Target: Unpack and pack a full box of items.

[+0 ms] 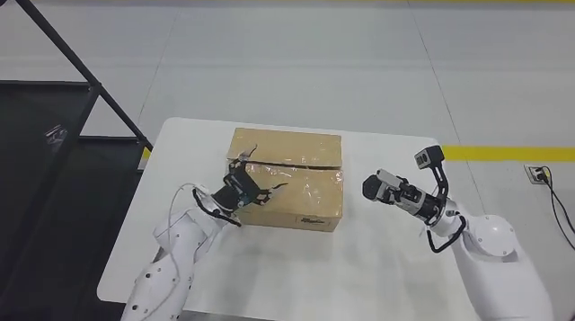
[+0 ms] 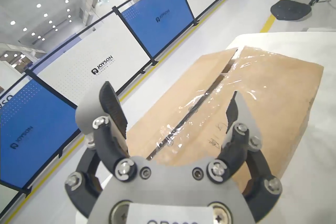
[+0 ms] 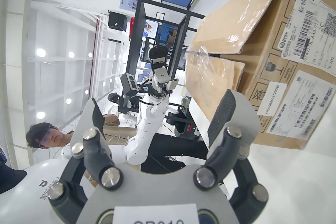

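A brown cardboard box (image 1: 287, 177) stands in the middle of the white table (image 1: 377, 258). Its top flaps (image 2: 262, 83) are nearly closed, with torn clear tape (image 2: 199, 104) along the seam, and printed labels (image 3: 307, 28) cover one end. My left gripper (image 1: 250, 186) is open at the box's left end, just above the top edge and the seam (image 2: 170, 109). My right gripper (image 1: 370, 186) is open, a short way off the box's right end, holding nothing (image 3: 157, 114). The box's contents are hidden.
A black metal frame rack (image 1: 54, 132) stands to the left of the table. Bare tabletop lies in front of the box and to its right. Blue and white partition panels (image 2: 157, 17) line the far side of the floor.
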